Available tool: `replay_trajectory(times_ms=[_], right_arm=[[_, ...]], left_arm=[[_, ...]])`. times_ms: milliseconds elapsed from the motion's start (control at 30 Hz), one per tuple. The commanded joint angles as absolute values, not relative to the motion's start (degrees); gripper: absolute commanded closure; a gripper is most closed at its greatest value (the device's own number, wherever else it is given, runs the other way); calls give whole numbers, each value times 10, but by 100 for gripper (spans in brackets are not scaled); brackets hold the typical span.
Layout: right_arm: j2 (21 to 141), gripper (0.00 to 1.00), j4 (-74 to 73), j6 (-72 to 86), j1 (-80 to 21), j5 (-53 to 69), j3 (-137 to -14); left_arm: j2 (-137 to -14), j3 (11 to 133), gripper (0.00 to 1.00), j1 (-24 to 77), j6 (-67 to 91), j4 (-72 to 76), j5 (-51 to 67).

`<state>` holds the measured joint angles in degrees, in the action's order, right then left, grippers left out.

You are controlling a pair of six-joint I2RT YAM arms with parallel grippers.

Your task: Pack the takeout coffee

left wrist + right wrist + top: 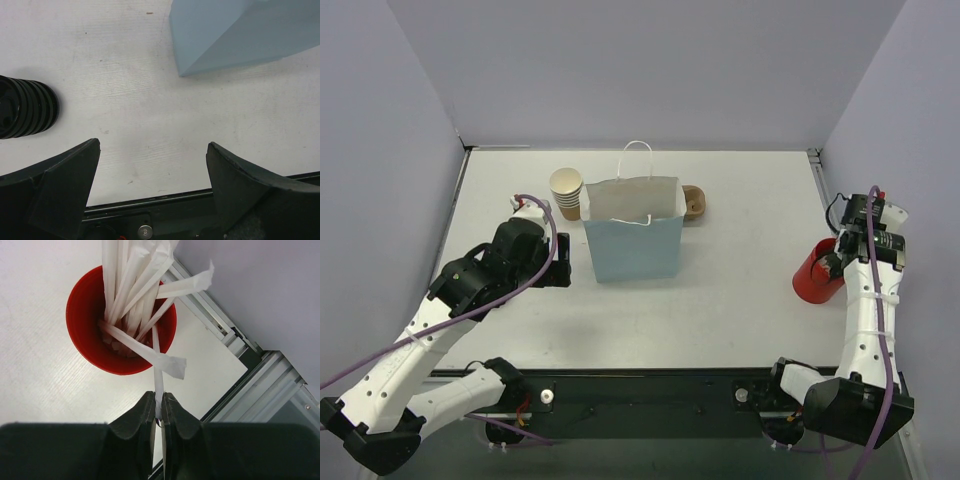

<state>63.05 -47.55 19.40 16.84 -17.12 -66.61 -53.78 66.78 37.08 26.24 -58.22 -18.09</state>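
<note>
Pressed almost together, my right hand (160, 399) pinched the upper end of one thin white straw (159, 389) between its two dark fingers, with only the flat paper in the narrow gap. That straw ran down from the pinch into the red cup (82, 335), which stood just beyond the fingertips, crammed with more white straws fanning out over its rim (one folded end drooped across the pinched straw). The cup sat on the white tabletop (40, 380) close to the right edge, beside the metal rail.

Across the tabletop my left hand (152, 145) hung with its fingers spread wide and nothing between them, well above bare surface. A pale blue bag (632, 245) with white handles stood upright just to its right, and a black ribbed round thing (27, 112) lay near its other side; what it was I could not tell.

Behind the bag's left corner stood the stack of lidless cups (566, 192). The brown tray (694, 203) for the coffee poked out behind the bag's right corner, mostly hidden.
</note>
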Motion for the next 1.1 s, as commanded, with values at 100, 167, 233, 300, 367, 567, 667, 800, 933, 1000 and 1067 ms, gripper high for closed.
replay_trajectory(times_ms=[100,167,233,300,367,567,667,800,933,1000,1067], right_arm=[[613,94,-536,180,171,-183,-735],[610,95,-550,172,171,-183,-757],[609,96,-568,167,171,-185,-772],[613,96,-584,160,171,-192,-800],[616,96,-607,153,171,-204,-816],[620,96,-649,140,171,-228,-868],[622,96,-669,136,171,-228,-896],[625,96,-684,134,171,-212,-939],[644,98,-698,133,171,-210,-987],[653,98,-705,139,170,-200,-1018],[658,99,-711,144,166,-163,-1050]], left_arm=[[-533,699,3,375,253,-582,-194],[-533,699,3,378,251,-581,-197],[-533,699,3,381,250,-577,-199],[-533,701,3,382,249,-575,-200],[-537,706,3,384,247,-574,-202],[-535,708,3,387,243,-573,-214],[-536,709,3,388,243,-571,-214],[-540,708,3,388,244,-566,-220],[-551,709,3,388,244,-565,-217],[-555,713,3,388,243,-566,-221],[-560,715,3,388,243,-563,-227]])
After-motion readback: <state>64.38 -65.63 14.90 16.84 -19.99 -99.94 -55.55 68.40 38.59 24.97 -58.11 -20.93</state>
